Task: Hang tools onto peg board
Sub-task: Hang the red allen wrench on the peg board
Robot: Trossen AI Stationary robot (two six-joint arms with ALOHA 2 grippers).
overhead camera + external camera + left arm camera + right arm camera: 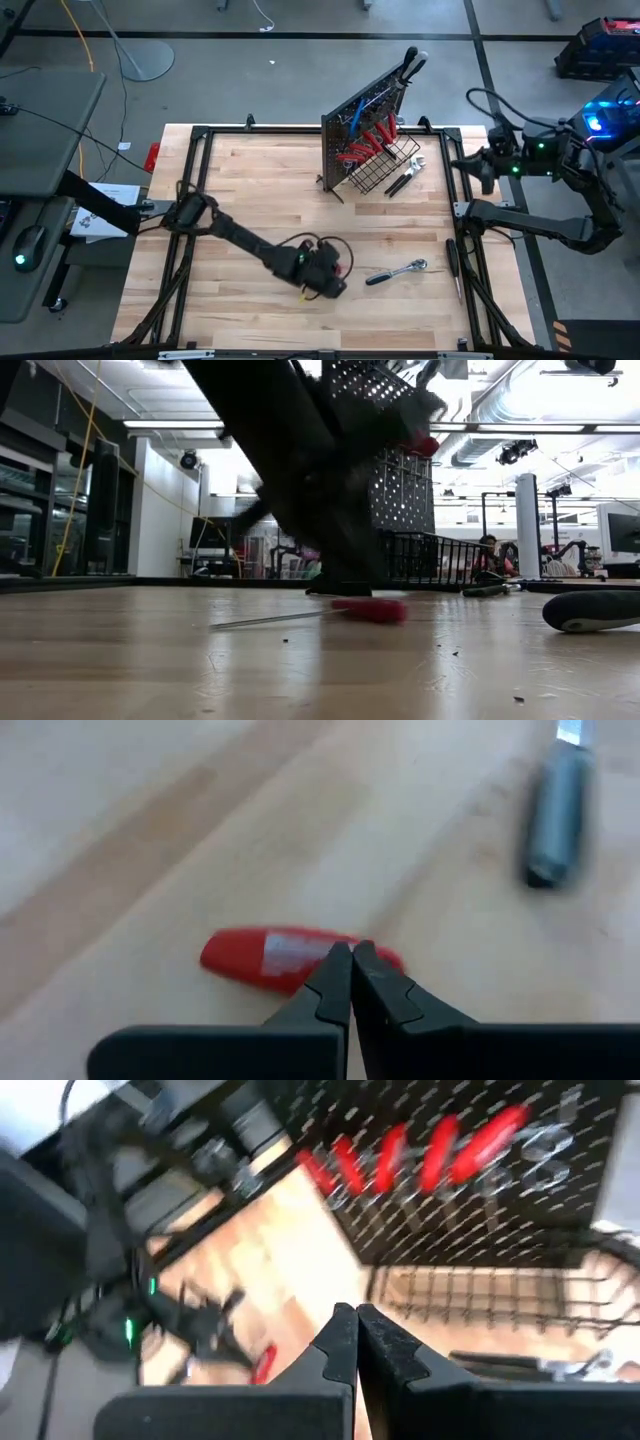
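Note:
A red-handled screwdriver [265, 955] lies flat on the wooden table, near the middle front; it also shows in the low view [370, 610]. My left gripper [352, 952] is shut, its tips right at the red handle, pointing down at it [330, 275]. The black peg board [362, 125] stands upright at the far middle with several red-handled pliers [420, 1155] and a blue-handled tool [375, 100] hanging on it. A chrome ratchet [396, 271] lies to the right of my left gripper. My right gripper [355, 1320] is shut and empty at the table's right edge [462, 162]. My left gripper's shut fingertips [340, 965] stand at the red handle's end [385, 960], coming from above. I cannot tell whether they touch it. The screwdriver lies flat on the table.
A black wire basket [385, 165] sits at the peg board's base, with a dark tool [405, 178] lying beside it. A dark-handled tool [453, 262] lies at the table's right edge. The table's left half is bare wood [230, 190].

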